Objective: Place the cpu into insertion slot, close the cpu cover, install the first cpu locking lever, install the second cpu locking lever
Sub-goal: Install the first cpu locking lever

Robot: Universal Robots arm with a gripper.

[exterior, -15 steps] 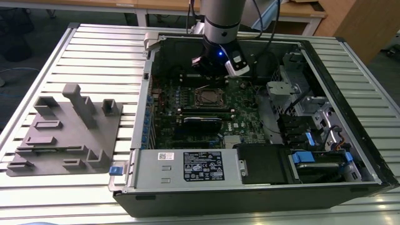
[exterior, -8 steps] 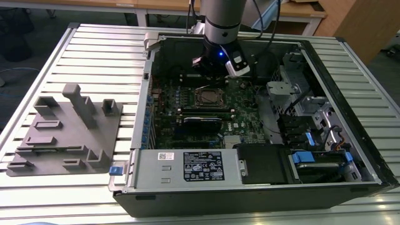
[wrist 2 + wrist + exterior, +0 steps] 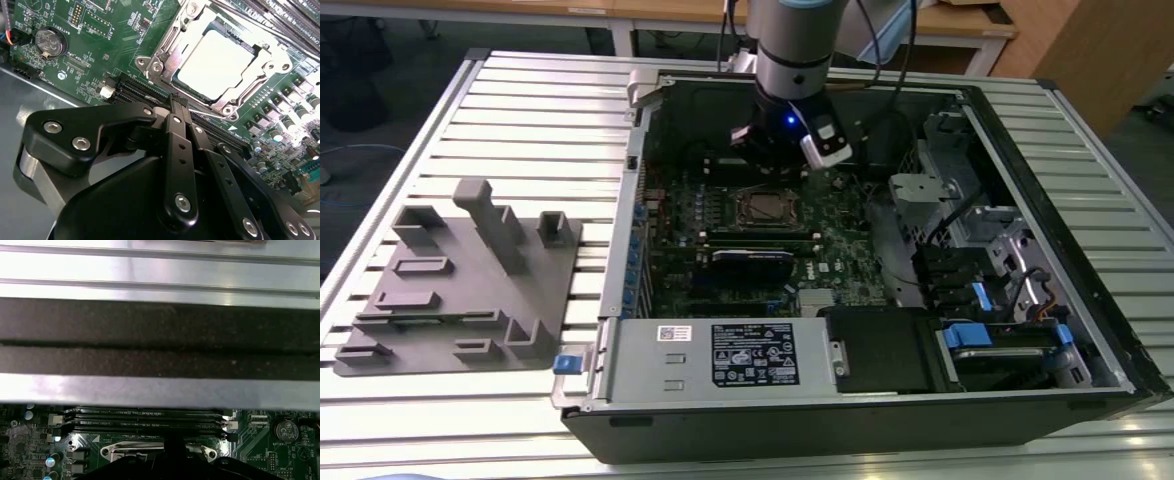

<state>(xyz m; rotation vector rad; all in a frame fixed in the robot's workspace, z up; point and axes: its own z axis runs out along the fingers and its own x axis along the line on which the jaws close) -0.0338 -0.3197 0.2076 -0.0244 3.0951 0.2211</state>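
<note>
The gripper (image 3: 177,102) has its fingers pressed together on nothing, tips just beside the insertion slot (image 3: 150,64), probably so they can push rather than grasp. The cpu (image 3: 217,62) lies flat in it near the motherboard's (image 3: 115,30) middle, metal top up, framed by the lowered cpu cover (image 3: 270,67). It is square, with no long axis, its edges parallel to the memory slots (image 3: 132,90)

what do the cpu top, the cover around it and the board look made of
cpu: metal by its look, with a dull pale silver top that gives only a soft sheen.
cover: shinier bare metal, perhaps stamped steel, with bright glints along its edges.
board: green coated laminate with fine printed lines; what lies under the coating is open.
</note>
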